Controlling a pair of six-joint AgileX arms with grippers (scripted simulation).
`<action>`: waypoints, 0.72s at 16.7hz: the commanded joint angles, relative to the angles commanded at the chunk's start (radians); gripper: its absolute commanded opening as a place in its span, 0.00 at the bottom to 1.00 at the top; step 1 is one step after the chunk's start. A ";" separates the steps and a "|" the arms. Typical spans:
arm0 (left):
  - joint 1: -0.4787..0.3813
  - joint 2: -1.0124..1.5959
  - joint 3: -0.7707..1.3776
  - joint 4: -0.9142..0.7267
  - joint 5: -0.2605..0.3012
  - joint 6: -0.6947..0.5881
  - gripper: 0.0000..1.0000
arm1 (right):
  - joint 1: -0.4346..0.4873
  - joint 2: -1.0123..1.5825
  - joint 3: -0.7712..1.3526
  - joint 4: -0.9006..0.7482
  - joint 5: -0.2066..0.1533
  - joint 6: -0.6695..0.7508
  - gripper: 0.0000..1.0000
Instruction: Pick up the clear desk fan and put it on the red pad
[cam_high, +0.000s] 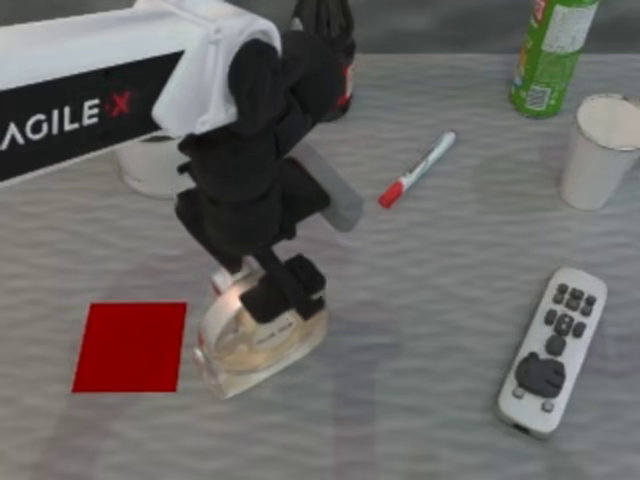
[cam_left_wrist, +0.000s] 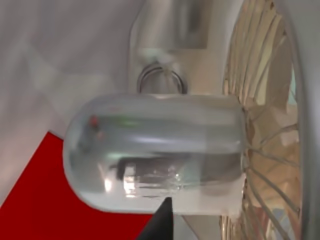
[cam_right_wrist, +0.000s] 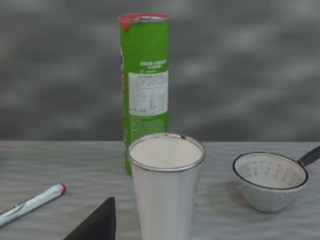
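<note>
The clear desk fan stands on edge just right of the red pad, near the table's front left. My left gripper comes down from above and is shut on the fan's upper rim. Its wrist view shows the fan's clear motor housing and beige grille very close, one dark fingertip under the housing, and the red pad beyond. Whether the fan's base touches the table I cannot tell. My right arm is outside the top view; one dark fingertip shows in its wrist view.
A red-capped white marker lies behind the fan. At the right stand a green can and a white cup, with a remote nearer the front. A white container sits partly under my left arm.
</note>
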 joint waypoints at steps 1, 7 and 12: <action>0.000 0.000 0.000 0.000 0.000 0.000 0.40 | 0.000 0.000 0.000 0.000 0.000 0.000 1.00; 0.000 0.000 0.000 0.000 0.000 0.000 0.00 | 0.000 0.000 0.000 0.000 0.000 0.000 1.00; 0.000 0.000 0.000 0.000 0.000 0.000 0.00 | 0.000 0.000 0.000 0.000 0.000 0.000 1.00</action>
